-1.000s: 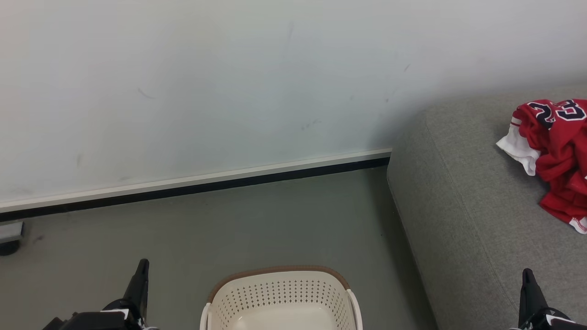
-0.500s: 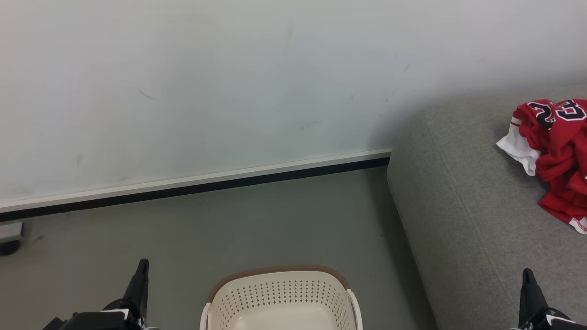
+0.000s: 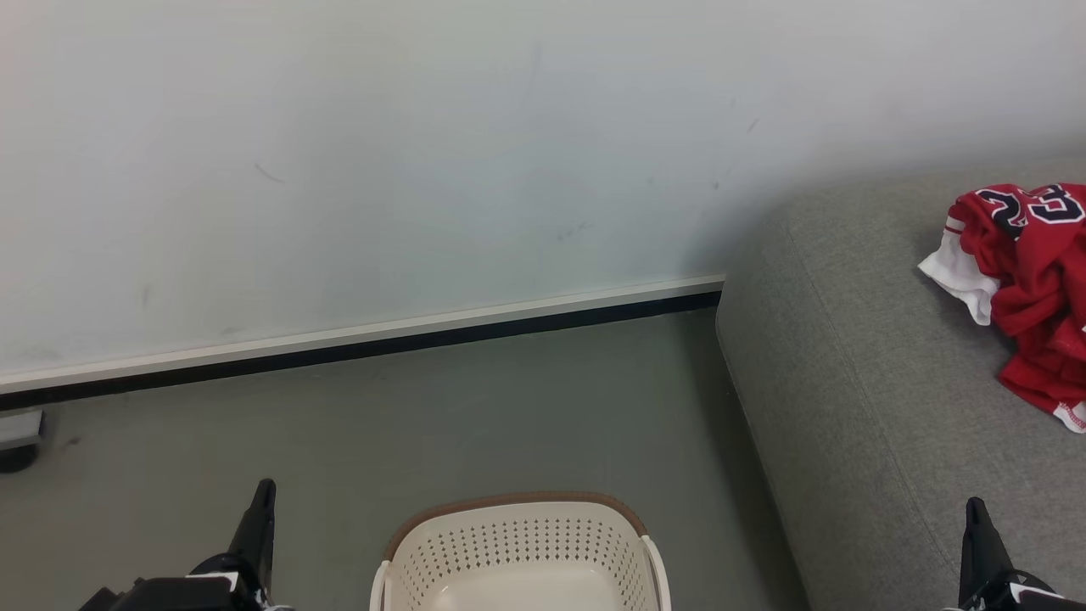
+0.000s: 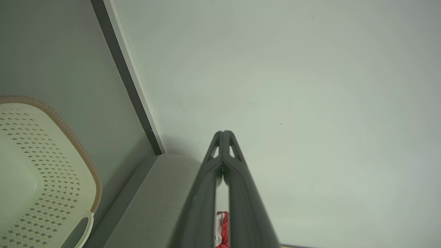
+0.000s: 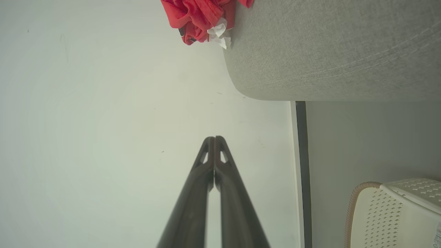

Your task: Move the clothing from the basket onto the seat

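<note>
Red clothing point(image 3: 1037, 284) is lying crumpled on the grey seat point(image 3: 848, 407), well apart from the cream basket point(image 3: 517, 536) sitting on the floor point(image 3: 424, 407), while the left gripper point(image 4: 223, 132) and right gripper point(image 5: 214, 137) are hanging low, jaws pressed together.

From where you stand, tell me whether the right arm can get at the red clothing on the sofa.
Probably yes. The right gripper, shut, sits at the near end of the sofa, and only its bare grey surface lies between it and the clothing. It would need a stretch forward.
</note>
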